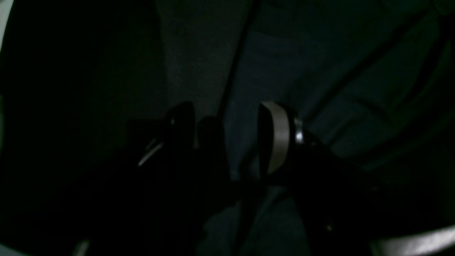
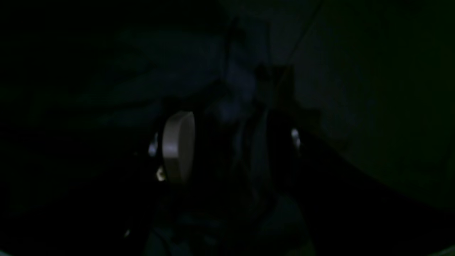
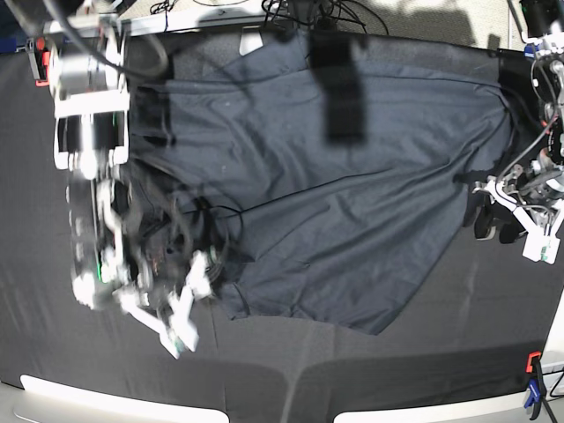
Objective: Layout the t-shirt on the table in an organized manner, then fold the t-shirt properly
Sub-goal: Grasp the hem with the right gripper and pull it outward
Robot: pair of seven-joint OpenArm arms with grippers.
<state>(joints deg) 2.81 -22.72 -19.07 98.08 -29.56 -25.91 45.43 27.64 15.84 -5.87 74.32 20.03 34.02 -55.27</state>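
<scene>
Overhead, the black table [image 3: 458, 352] carries the t-shirt [image 3: 352, 203], spread wide but skewed. At its near-left corner the blurred right gripper [image 3: 181, 304] has jaws parted, with cloth between them. The left gripper [image 3: 493, 220] hovers part open at the shirt's right edge, near an orange clamp [image 3: 532, 360].

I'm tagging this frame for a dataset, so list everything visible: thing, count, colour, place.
t-shirt: one, dark navy-charcoal, spread wrinkled across the table's middle.
table: one, matte black cloth, fills the view.
clamps: at least three, one orange and one blue at the near right corner, one orange at the far left corner.
cables: several, black, beyond the far edge.
right gripper: one, white and black, blurred, at the shirt's left edge, jaws apart.
left gripper: one, white and black, at the shirt's right edge, part open.
</scene>
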